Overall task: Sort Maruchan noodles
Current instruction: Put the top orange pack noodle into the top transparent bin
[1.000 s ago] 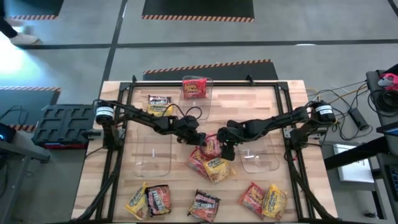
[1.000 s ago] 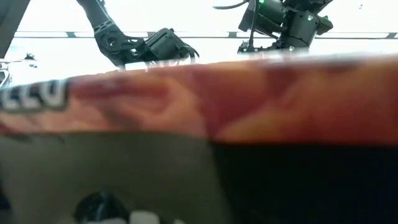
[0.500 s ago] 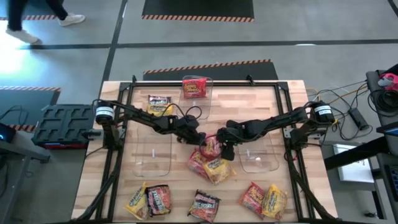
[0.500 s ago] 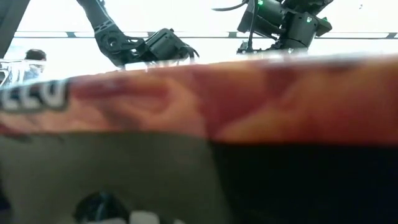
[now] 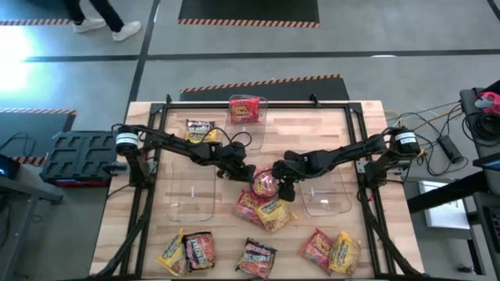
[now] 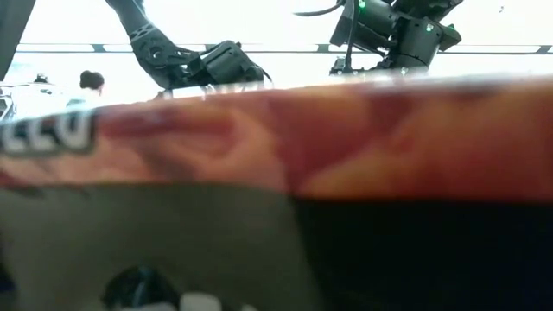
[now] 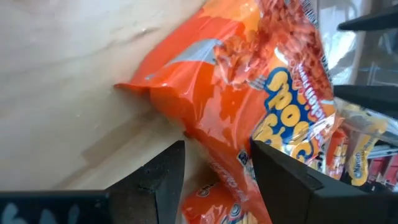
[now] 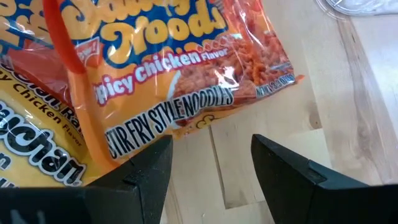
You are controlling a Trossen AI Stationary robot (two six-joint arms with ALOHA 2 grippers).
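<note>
Left gripper (image 5: 247, 173) fingers parted around the red packet's (image 5: 264, 184) edge (not visibly clamped), right gripper (image 5: 284, 187) open and empty just beside it, packet topping a mid-table pile (image 5: 266, 209), more packets along the near edge.

Place: a robotics lab or industrial test floor, not a home.
Floor: grey concrete (image 5: 406, 31) around my station, marked with orange-and-black hazard stripes (image 5: 260, 83) and dark mats (image 5: 248, 9).
Counter: a pale wooden counter (image 5: 308, 125) boxed in by a black metal frame (image 5: 148, 211) that carries my two arms.
Clutter: loose cables (image 5: 437, 129) and equipment cases (image 5: 78, 154) beside it.
People: a person's legs and shoes (image 5: 101, 19) crossing the floor beyond.
</note>
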